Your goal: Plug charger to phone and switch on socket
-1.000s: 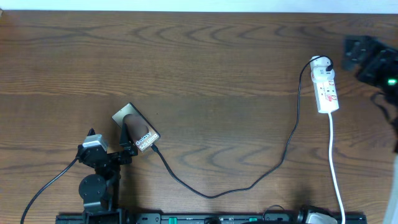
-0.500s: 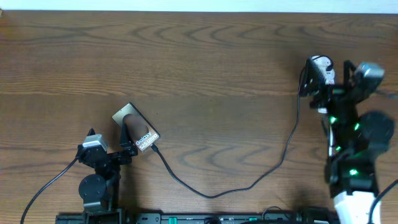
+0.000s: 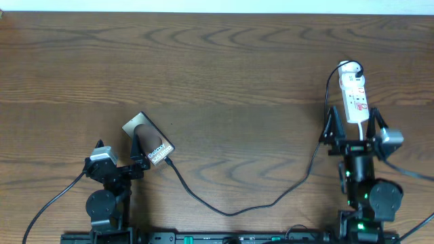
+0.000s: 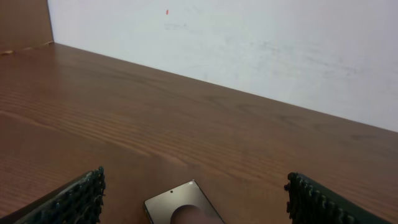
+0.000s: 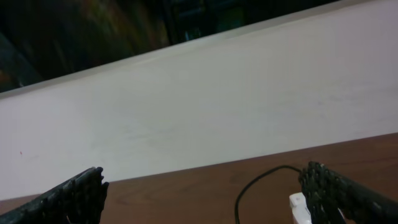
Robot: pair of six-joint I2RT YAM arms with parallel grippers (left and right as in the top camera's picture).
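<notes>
The phone (image 3: 148,142), a silvery glossy slab with white lettering, lies at an angle at the left. The charger (image 3: 230,213), a thin black cable, runs from the phone's near end in a long curve to the far end of the socket (image 3: 355,95); whether its tip is seated in the phone I cannot tell. The socket is a white strip with red marks. My left gripper (image 3: 132,169) is open just near of the phone, whose end shows in the left wrist view (image 4: 180,208) between the fingers (image 4: 196,177). My right gripper (image 3: 352,127) is open near the socket's near end; in the right wrist view (image 5: 205,193) the cable (image 5: 252,186) and the socket's tip (image 5: 298,208) show.
The socket's white cord (image 3: 364,129) runs toward the table's near edge, partly under my right arm. A white wall (image 4: 249,43) stands behind the far table edge. Bare brown wood (image 3: 224,81) lies between phone and socket.
My right arm swung in from the far right, passed over the socket, then drew back to just near of it. The left arm, phone and cable have not moved.
</notes>
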